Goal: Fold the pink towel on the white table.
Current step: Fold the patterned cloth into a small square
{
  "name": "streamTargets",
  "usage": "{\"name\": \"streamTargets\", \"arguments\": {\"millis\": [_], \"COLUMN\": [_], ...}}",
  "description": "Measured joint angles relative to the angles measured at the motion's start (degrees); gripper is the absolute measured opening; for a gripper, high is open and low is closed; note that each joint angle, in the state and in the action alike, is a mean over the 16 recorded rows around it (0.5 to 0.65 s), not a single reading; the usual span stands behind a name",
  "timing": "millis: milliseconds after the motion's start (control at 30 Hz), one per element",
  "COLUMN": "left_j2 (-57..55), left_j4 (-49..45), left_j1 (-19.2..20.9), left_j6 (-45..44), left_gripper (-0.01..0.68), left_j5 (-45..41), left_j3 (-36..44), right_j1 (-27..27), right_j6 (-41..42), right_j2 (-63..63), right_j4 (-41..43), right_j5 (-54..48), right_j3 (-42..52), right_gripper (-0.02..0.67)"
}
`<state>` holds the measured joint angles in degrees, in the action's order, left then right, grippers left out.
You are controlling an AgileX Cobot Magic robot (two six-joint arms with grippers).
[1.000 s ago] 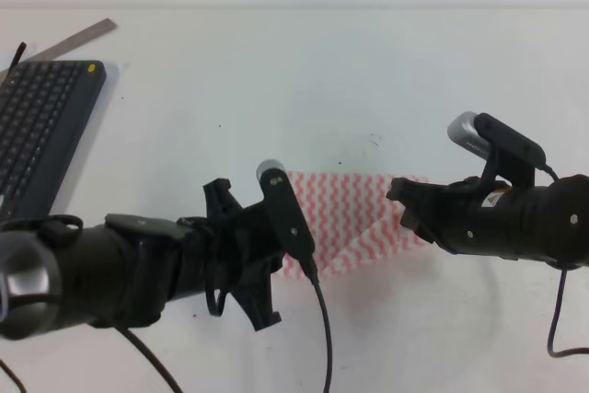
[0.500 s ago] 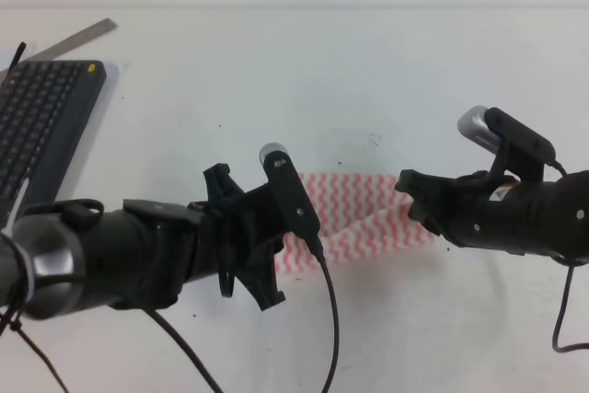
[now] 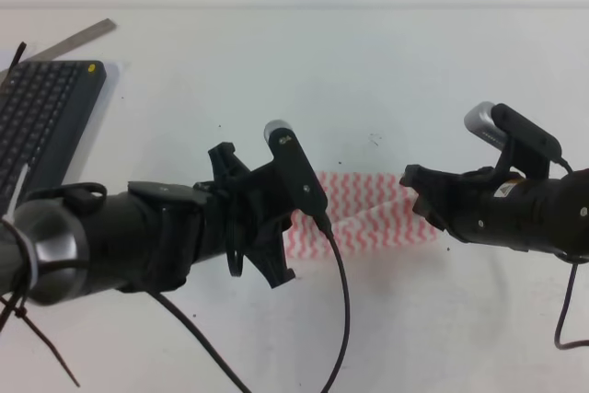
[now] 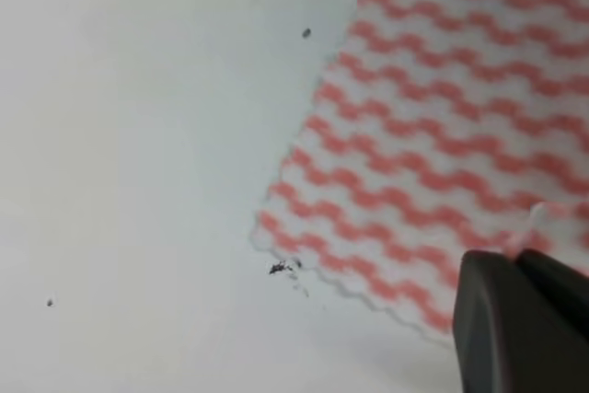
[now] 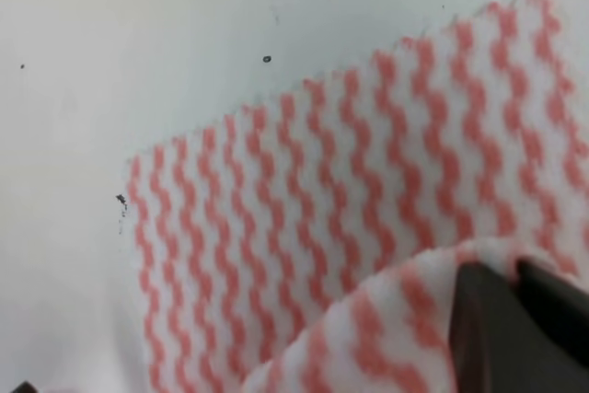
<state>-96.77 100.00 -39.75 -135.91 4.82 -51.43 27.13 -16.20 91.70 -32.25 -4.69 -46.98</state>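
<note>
Exterior high view: since 1.0 s ago both grippers, left gripper (image 3: 276, 260) and right gripper (image 3: 416, 192), jaws closed on pink towel (image 3: 368, 223) edges, drew them toward the far side, fold progressing.

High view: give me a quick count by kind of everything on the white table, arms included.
Towels: 1, the pink towel
Keyboards: 1, the dark keyboard
Flat grey strips: 1, the strip beyond the keyboard
Robot grippers: 2, left gripper and right gripper
Total: 5, on the white table
</note>
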Motion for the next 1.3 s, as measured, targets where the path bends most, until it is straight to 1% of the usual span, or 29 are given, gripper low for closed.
{"name": "streamTargets", "arguments": {"millis": [700,1300], "left_j2": [-3.0,-6.3], "left_j4": [0.0,-0.1], "left_j1": [0.0,1.7], "left_j6": [0.2,1.1], "left_gripper": [-0.002,-0.002], "left_j5": [0.4,0.6], "left_j3": [-1.8,-5.7], "right_j1": [0.0,0.0], "right_j6": [0.0,0.0], "right_j2": [0.1,2.0], "right_j4": [0.0,0.0], "right_j5": [1.8,4.3], "right_j3": [0.0,0.0], "right_gripper": [-0.014,-0.014]}}
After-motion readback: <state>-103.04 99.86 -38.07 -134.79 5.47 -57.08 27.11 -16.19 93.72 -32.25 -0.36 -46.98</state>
